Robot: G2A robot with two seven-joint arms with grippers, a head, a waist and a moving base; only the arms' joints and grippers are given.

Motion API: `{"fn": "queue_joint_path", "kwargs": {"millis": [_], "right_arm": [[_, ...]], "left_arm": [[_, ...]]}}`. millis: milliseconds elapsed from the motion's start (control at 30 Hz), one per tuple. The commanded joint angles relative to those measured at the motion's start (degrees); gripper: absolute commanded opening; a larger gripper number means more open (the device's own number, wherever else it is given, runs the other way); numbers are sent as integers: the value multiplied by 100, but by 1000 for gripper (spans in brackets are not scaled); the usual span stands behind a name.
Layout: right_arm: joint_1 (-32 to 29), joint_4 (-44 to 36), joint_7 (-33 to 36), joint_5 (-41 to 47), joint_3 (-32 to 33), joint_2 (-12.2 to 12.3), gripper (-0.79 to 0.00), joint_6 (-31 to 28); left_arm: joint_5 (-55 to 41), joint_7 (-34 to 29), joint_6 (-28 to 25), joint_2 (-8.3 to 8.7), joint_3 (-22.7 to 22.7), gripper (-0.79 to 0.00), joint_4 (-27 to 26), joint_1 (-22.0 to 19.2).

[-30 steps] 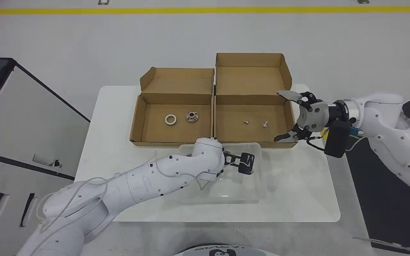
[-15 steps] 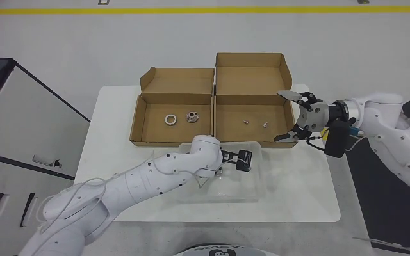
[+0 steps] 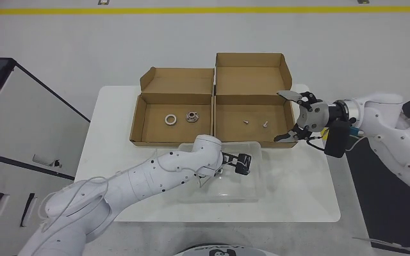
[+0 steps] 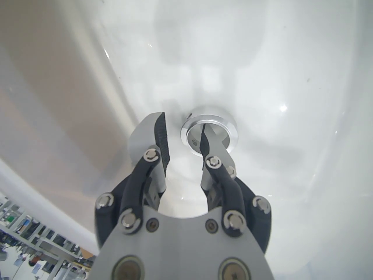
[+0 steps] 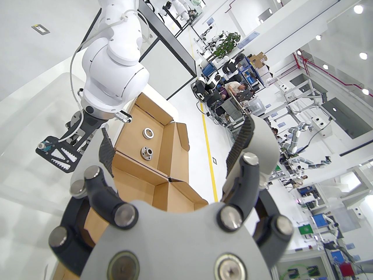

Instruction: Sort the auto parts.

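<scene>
Left gripper (image 4: pixel 182 123) drew back slightly, jaws parted astride the ring (image 4: pixel 221 119) rim (right gripper (image 5: pixel 176 129) spread, unmoved)

white rounded arms (image 3: pixel 147 179), thin white cable (image 5: pixel 78 49), grey wrist plate (image 4: pixel 180 243), silver screws (image 4: pixel 151 155), black ribbed pads (image 4: pixel 161 135)

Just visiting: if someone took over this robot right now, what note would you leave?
Left gripper: open, down in the clear tray, one finger inside a metal ring, the other outside; not gripped yet.
Right gripper: open, empty, beside the right box.
Done: a washer and a flanged part in the left box; two small screws in the right box.
To do: grip the ring, probably for the left box.
</scene>
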Motion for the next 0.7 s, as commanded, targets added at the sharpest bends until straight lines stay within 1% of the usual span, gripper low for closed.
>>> {"fn": "queue_joint_path", "kwargs": {"millis": [0, 367, 667], "right_arm": [[0, 0, 0, 0, 0, 0, 0, 0], [0, 0, 0, 0, 0, 0, 0, 0], [0, 0, 0, 0, 0, 0, 0, 0]], "left_arm": [[-42, 31, -30, -5, 46, -480, 31, -45], [-416, 44, -43, -10, 359, -486, 209, -329], [-653, 26, -25, 17, 443, -493, 219, -494]]}}
